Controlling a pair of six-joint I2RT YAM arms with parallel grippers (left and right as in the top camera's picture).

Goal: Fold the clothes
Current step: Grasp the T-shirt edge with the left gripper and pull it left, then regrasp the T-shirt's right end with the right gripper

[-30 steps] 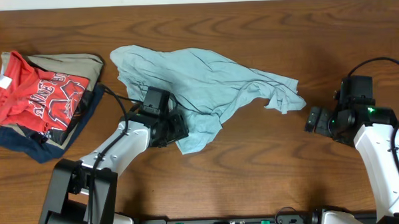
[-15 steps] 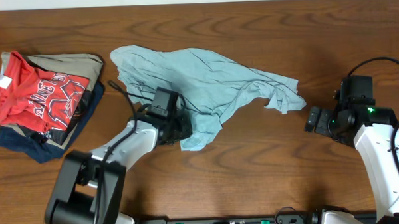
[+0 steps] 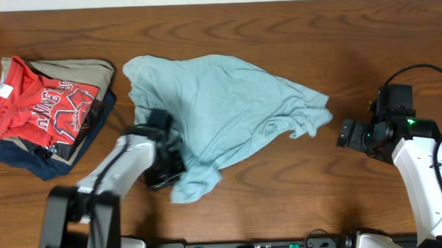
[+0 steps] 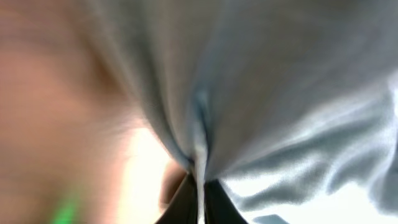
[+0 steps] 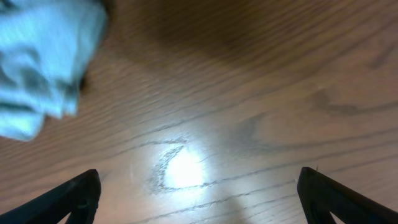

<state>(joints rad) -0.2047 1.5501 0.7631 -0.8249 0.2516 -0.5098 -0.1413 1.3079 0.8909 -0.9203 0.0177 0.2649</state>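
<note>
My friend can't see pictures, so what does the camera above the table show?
A crumpled pale blue T-shirt lies on a wooden table, and the left gripper pinches its near-left edge. The right gripper is open and empty, right of the shirt. A pile of other clothes, red shirt on top, sits at the table's left end.

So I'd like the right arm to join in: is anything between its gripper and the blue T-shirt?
Nothing visible. Only bare table lies between the open right gripper and the nearest bunched edge of the T-shirt.
</note>
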